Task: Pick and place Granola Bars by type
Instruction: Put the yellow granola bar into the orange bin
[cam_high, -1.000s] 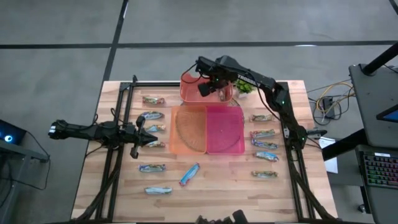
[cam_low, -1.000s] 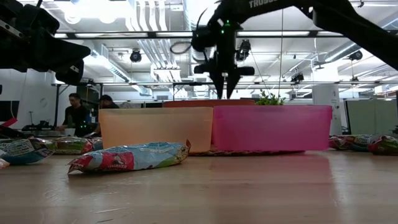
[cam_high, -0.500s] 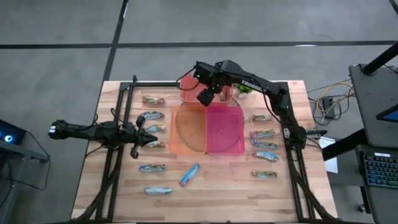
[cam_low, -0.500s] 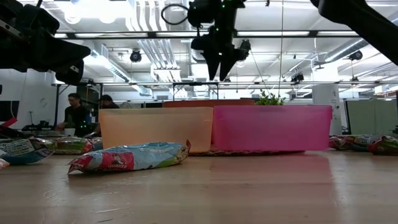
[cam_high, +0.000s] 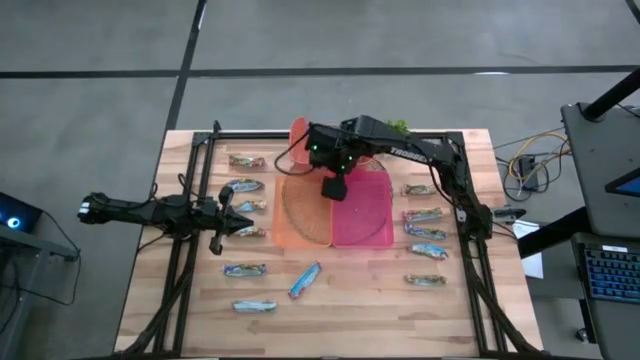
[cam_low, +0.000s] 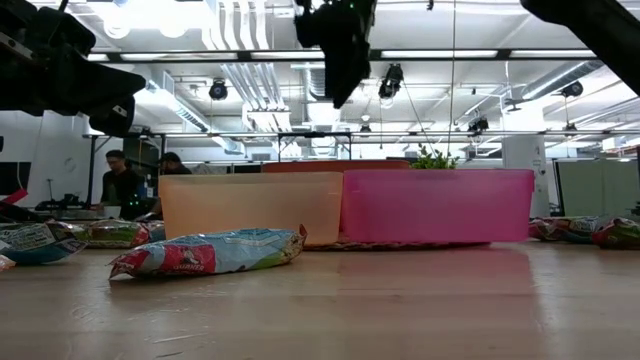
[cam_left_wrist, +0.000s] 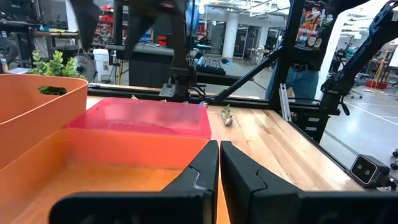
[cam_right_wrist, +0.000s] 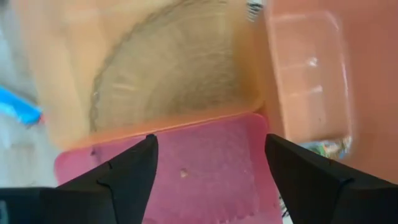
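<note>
Over the bins: right tool (cam_high: 334, 186) hangs above the seam between the orange bin (cam_high: 303, 207) and the pink bin (cam_high: 362, 207), fingers spread wide in the right wrist view, nothing between them.
Left of the bins: left tool (cam_high: 245, 219) waits low over the tabletop (cam_high: 340, 300), fingers pressed together, empty.
Bars, location: granola bars (cam_high: 423, 214) lie in a column right of the pink bin; another granola bar group (cam_high: 245, 186) lies left of the orange bin; a few more, including a blue bar (cam_high: 304, 280), lie in front of the bins.
Handling: likely light, wrappers slick and crinkly, contents somewhat crushable.
Hold: best across the narrow width, mid-length, with moderate squeeze.
</note>
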